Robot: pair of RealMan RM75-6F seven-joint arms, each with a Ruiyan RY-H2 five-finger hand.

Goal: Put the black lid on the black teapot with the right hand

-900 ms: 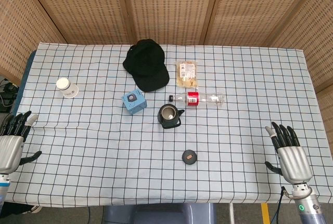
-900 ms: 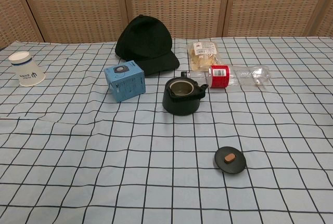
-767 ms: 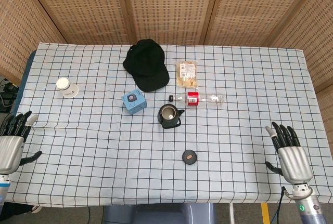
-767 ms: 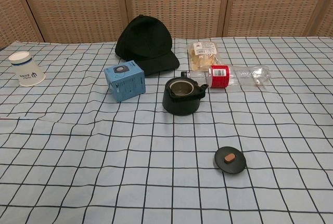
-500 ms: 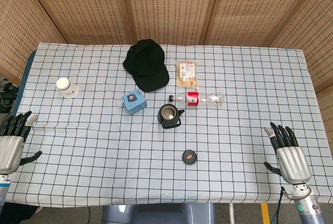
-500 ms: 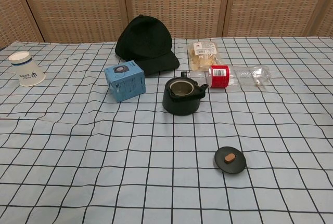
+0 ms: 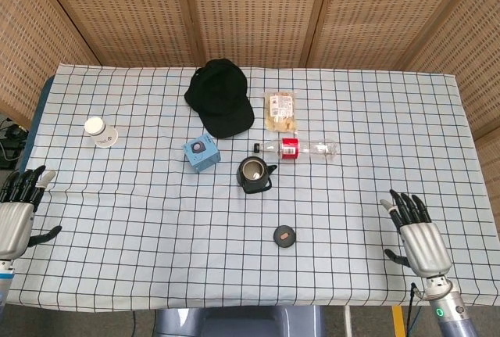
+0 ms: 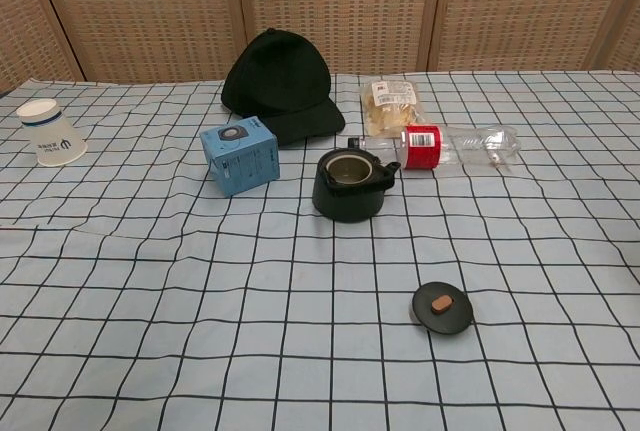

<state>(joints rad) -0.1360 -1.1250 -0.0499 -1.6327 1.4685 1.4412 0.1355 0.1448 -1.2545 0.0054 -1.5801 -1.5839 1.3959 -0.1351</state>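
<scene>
The black teapot (image 7: pixel 255 175) (image 8: pixel 348 185) stands uncovered near the table's middle, its mouth showing. The black lid (image 7: pixel 284 237) (image 8: pixel 441 308), with a brown knob on top, lies flat on the checked cloth nearer the front edge, to the right of the teapot. My right hand (image 7: pixel 418 234) hovers at the front right of the table, fingers spread and holding nothing, well to the right of the lid. My left hand (image 7: pixel 17 212) hovers at the table's left edge, fingers apart and empty. Neither hand shows in the chest view.
A black cap (image 7: pixel 221 97), a snack packet (image 7: pixel 281 111), a clear bottle with a red label (image 7: pixel 297 148), a blue box (image 7: pixel 201 152) and an upside-down paper cup (image 7: pixel 100 130) lie behind and beside the teapot. The checked tablecloth (image 7: pixel 156 227) covers the table.
My right hand has shifted left, toward the lid side of the table. The left hand and all objects have stayed put.
</scene>
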